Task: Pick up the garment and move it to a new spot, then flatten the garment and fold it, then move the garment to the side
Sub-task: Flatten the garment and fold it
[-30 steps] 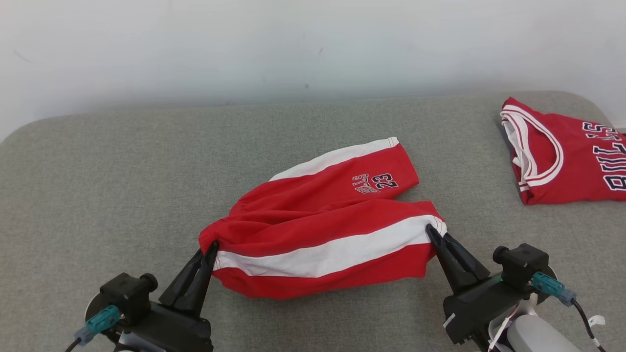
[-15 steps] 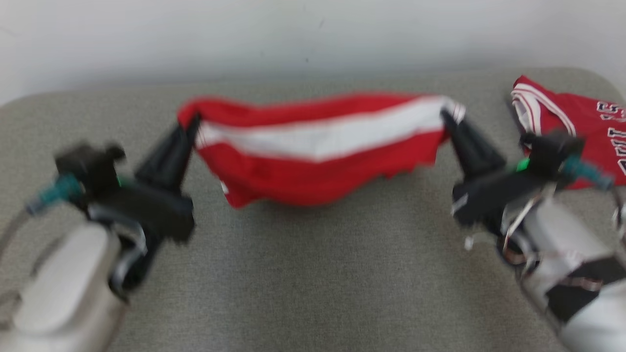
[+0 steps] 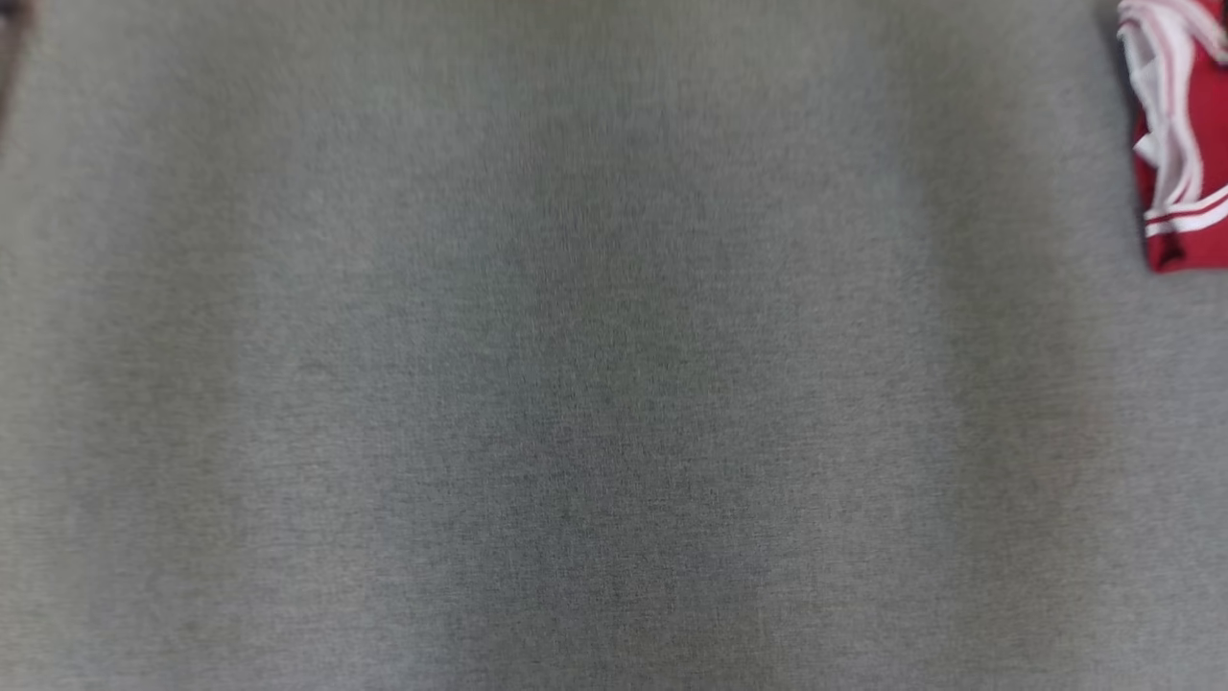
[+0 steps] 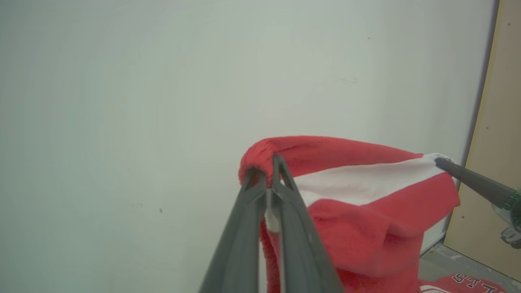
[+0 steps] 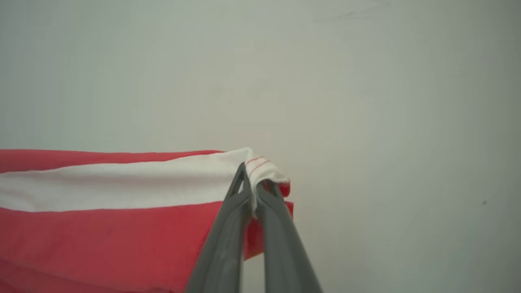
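The red shorts with a white side stripe [image 4: 366,228], lying on the grey cloth counter [image 3: 576,384] a second ago, now hang lifted between the left gripper [image 4: 268,165] and the right gripper [image 5: 254,181], each clamped on one end, so the move is underway. The wrist views give the grips; the head view gives the counter and a red jersey [image 3: 1204,134].

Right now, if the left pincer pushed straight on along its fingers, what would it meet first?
Past the red shorts pinched in the left pincer, probably the pale wall. Nothing else shows in that line, though depth is unclear.
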